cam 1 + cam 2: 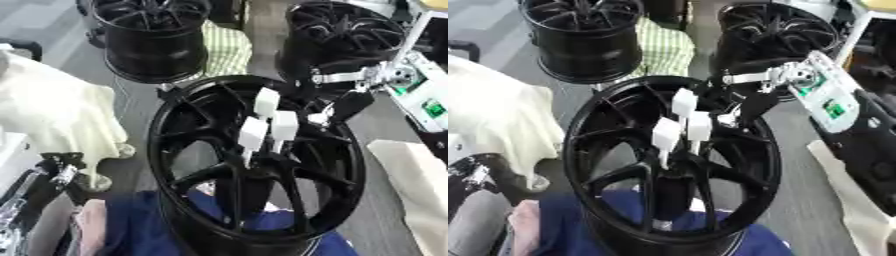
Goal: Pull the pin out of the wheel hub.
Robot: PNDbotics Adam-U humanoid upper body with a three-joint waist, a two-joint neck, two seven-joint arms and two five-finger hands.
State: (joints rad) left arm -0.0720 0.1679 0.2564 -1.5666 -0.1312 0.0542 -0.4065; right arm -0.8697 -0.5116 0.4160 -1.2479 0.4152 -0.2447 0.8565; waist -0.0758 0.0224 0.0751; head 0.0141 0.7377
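Three white pins [267, 122] stand in the centre of the black wheel hub [254, 160], so no pin is out yet. The right hand [346, 107] is just beside them; its fingers cannot be told.

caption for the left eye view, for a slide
Right hand reaches in from upper right toward three white pins standing in a black wheel hub.
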